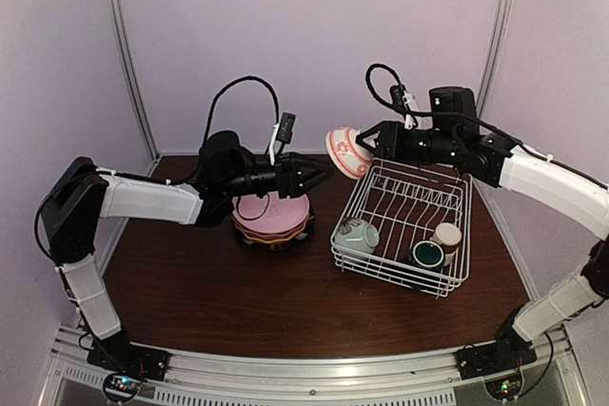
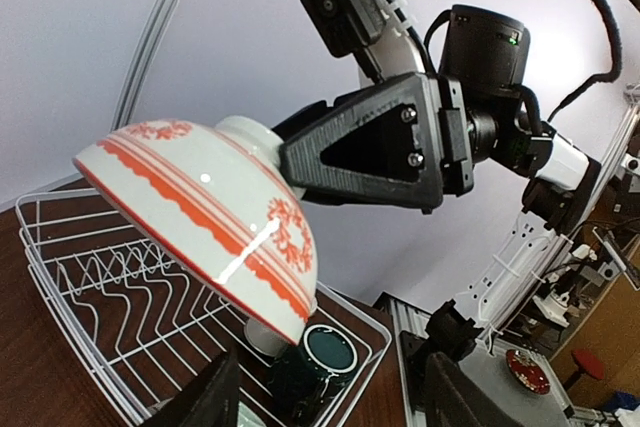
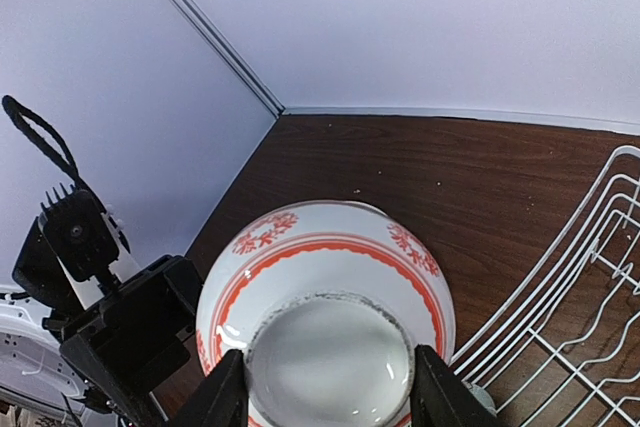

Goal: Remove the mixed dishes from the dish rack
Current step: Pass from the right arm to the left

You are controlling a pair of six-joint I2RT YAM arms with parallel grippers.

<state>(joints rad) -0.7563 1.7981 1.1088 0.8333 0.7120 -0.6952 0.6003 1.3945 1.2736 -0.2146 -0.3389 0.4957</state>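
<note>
Bowl [image 1: 346, 152], red-patterned, pinched at foot by right hand [image 1: 369, 143], aloft near dish rack [image 1: 390, 271] far-left corner; left hand [image 1: 316, 174] spread, empty.

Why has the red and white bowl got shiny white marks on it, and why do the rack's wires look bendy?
Left wrist view: reflected light leaves white streaks on the glossy red-patterned bowl, and the wide lens bows the dish rack wires. Right wrist view: only small glints on the bowl's underside. Top view: soft, even light, everything sharp.
</note>
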